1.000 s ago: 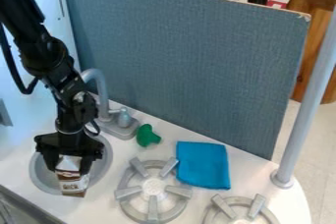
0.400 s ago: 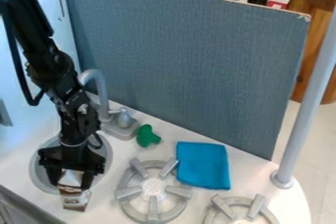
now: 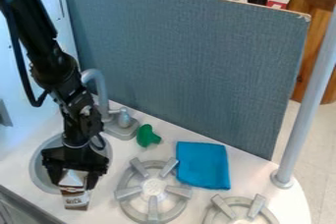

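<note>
Two fingers (image 3: 95, 178) of the gripper (image 3: 74, 181) pinch the upper sides of a small carton (image 3: 76, 200), presumably because its flat faces seat between them, leaving its lower end exposed at the near edge of the round sink (image 3: 35, 170), beside the counter's (image 3: 108, 208) front edge.

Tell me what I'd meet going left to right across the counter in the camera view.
Brown-and-white carton in the black gripper, gray faucet, green object, blue cloth, partly visible stove burner, gray pole.
</note>
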You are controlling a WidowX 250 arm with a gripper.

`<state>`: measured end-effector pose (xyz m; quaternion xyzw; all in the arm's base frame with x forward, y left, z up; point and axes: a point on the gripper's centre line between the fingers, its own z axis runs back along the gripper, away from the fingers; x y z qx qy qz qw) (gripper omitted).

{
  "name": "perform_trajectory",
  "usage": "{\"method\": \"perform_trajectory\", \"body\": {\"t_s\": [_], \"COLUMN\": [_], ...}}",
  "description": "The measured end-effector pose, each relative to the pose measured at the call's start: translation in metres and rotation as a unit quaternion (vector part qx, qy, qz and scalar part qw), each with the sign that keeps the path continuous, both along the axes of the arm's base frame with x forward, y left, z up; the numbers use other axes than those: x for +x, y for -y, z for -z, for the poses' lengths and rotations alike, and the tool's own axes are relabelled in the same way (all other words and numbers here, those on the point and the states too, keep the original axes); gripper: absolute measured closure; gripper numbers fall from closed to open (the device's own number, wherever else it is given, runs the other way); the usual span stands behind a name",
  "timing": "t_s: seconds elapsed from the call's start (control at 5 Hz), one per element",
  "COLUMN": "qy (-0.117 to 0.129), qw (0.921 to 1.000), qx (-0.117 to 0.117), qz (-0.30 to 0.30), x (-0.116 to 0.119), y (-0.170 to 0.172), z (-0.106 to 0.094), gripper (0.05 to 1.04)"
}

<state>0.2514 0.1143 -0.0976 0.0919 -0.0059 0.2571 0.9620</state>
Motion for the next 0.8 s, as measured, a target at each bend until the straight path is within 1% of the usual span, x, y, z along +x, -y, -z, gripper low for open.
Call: {"method": "perform_trajectory", "body": {"t_s": [0.2,0.4,0.6,0.8], "qy": [-0.003,0.0,0.007,0.024], "qw": [0.9998,0.9995,0.9997,0.9991], "qx": [-0.02,-0.03,-0.022,-0.027], "qz": [0.004,-0.005,-0.007,-0.02], "x": [0.001,0.009,0.024,0.037], "y": [0.016,0.024,0.028,0.033], "z": [-0.011,-0.036,-0.053,-0.074], "gripper": [0.077,0.077,0.077,0.077]}}
